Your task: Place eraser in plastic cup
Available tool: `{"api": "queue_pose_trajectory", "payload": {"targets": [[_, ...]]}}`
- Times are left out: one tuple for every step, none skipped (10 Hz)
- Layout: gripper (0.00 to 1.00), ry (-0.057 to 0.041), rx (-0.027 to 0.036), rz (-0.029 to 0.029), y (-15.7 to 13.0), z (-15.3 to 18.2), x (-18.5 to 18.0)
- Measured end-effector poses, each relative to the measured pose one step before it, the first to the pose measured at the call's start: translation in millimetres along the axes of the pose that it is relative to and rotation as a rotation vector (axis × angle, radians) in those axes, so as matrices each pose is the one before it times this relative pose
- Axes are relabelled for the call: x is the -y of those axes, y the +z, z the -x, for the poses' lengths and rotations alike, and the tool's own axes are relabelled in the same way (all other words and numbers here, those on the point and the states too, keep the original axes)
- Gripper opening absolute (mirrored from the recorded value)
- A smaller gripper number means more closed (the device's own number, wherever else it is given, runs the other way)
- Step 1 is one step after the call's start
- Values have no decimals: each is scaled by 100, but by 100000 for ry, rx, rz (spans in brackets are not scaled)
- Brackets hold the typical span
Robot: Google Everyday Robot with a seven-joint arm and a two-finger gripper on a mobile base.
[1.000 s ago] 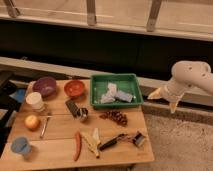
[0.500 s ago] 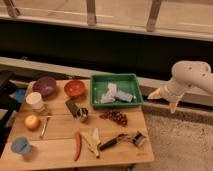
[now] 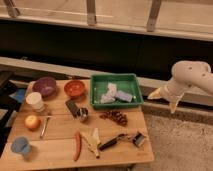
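Observation:
The eraser [image 3: 73,107] is a small dark block lying on the wooden table [image 3: 55,155], just below the orange bowl and touching a small shiny metal cup [image 3: 83,116]. The light-blue plastic cup [image 3: 21,146] stands upright at the table's front left corner. My gripper [image 3: 164,100] hangs off the table's right side, past the green tray and far from both eraser and cup. Its two pale fingers are spread apart and hold nothing.
A purple bowl [image 3: 45,86], white cup [image 3: 35,101] and orange bowl [image 3: 74,88] stand at the back left. A green tray [image 3: 131,79] holds pale items. An orange fruit [image 3: 32,122], red chili [image 3: 77,146], banana peel [image 3: 92,141], dark berries [image 3: 116,117] and a black-handled tool [image 3: 112,142] lie in front.

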Motion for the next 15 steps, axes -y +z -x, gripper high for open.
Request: {"api": "queue_pose_trajectory", "payload": {"targets": [[80,0,-18,-8,7,-6,3],[80,-5,-2,3,0,-1,-3],[80,2,-9,-12,5,-5,6],[80,-3,-13,-6,4,-6,3],[80,2,-1,2,1,-1,-1],[80,2,6,-5,-3,3,4],[80,1,-7,-2,4,-2,0],[80,1,4,3,-1,1,-1],[80,9,74,43,-34,43,-22],[80,-1239,864,412,-79,147,-64],[80,-1768,1871,432,-494,179,-313],[80,-2614,3072,-35,-679,162,-388],[80,-5228,4350,147,-1038,98,-1408],[80,-6037,3166,344,-675,-89,-1995],[80,-6559,2387,257,-576,-140,-2251]]}}
